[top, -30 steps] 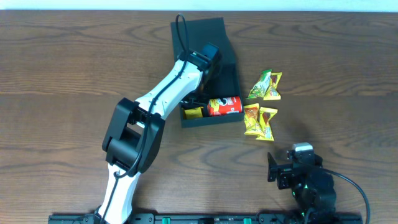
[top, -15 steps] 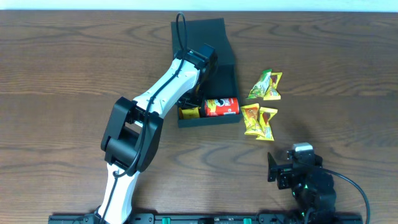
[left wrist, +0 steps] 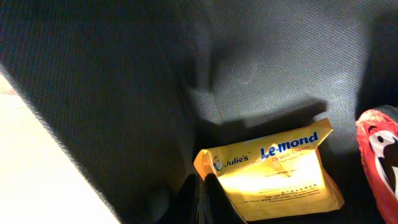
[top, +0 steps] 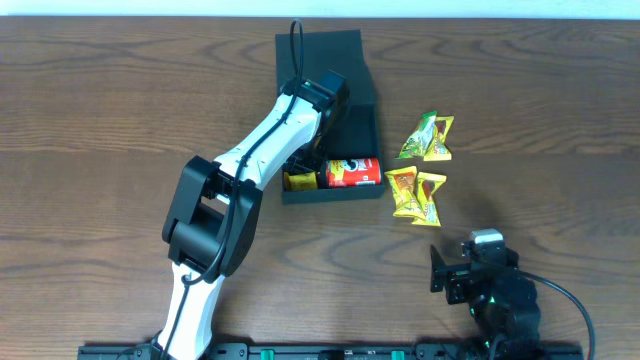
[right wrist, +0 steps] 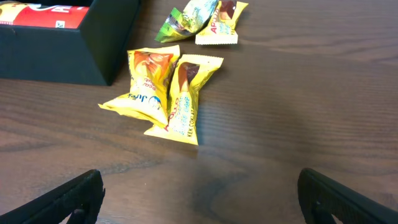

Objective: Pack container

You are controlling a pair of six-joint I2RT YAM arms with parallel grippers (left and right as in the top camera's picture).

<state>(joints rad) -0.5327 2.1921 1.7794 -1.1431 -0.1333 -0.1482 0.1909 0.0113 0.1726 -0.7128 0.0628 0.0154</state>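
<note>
The dark teal container [top: 331, 196] lies open at mid-table, its flap lid [top: 320, 45] folded back. Inside it are a red can [top: 352, 172] and a yellow Le-mond packet [top: 298, 181]. My left arm reaches down into the box. In the left wrist view my left gripper [left wrist: 203, 190] is shut, its tips on the box floor [left wrist: 124, 93] just left of the yellow packet [left wrist: 273, 174], with nothing between them. The red can [left wrist: 379, 155] shows at the right edge. My right gripper [right wrist: 200, 193] stands open above bare table at the front right [top: 455, 272].
Two yellow snack packets [top: 417, 193] [right wrist: 161, 93] lie just right of the container's wall [right wrist: 93, 50]. A green and a yellow packet [top: 428, 137] [right wrist: 199, 18] lie farther back. Bare wood stretches to the left and front of the box.
The container has slid a little to the left along with my left gripper inside it. The right arm has not moved.
</note>
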